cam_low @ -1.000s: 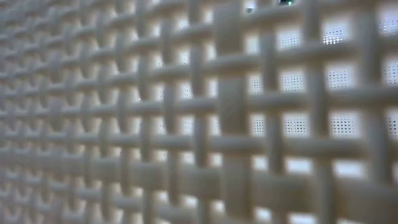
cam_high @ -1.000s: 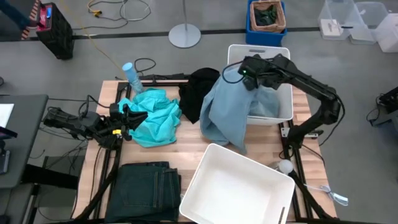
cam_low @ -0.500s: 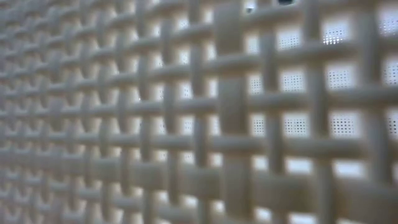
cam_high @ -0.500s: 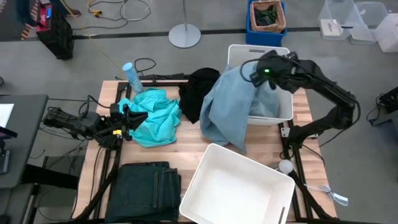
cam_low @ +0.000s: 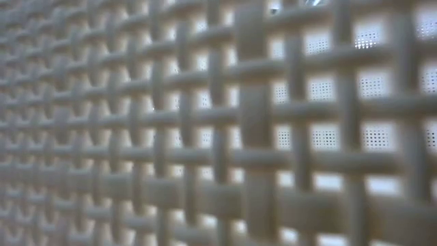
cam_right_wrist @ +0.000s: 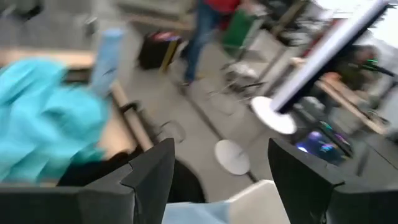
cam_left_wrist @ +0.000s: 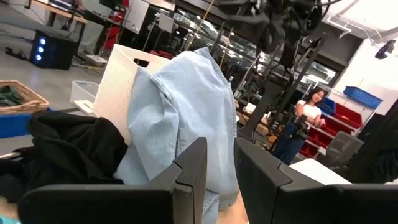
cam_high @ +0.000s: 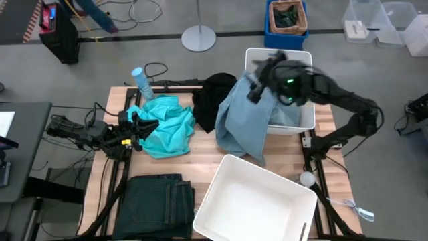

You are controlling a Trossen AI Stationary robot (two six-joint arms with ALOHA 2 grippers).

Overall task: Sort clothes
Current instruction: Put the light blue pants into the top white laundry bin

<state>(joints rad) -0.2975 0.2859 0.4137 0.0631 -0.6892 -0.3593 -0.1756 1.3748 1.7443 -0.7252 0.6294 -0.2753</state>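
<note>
Right tool (cam_high: 257,86): wide, over pale blue denim piece (cam_high: 242,120) draped on white bin (cam_high: 304,119) | left tool (cam_high: 137,126): narrow, beside turquoise top (cam_high: 167,127) | no readable writing

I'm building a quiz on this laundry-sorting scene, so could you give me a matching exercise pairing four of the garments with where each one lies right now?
Things:
1. turquoise top
2. pale blue denim piece
3. black top
4. dark jeans

Places:
A. folded at the table's near left corner
B. draped over the rim of the far white bin, hanging down onto the table
C. crumpled by the left end effector
D. bunched between the turquoise garment and the denim

Pairs: 1-C, 2-B, 3-D, 4-A
</note>
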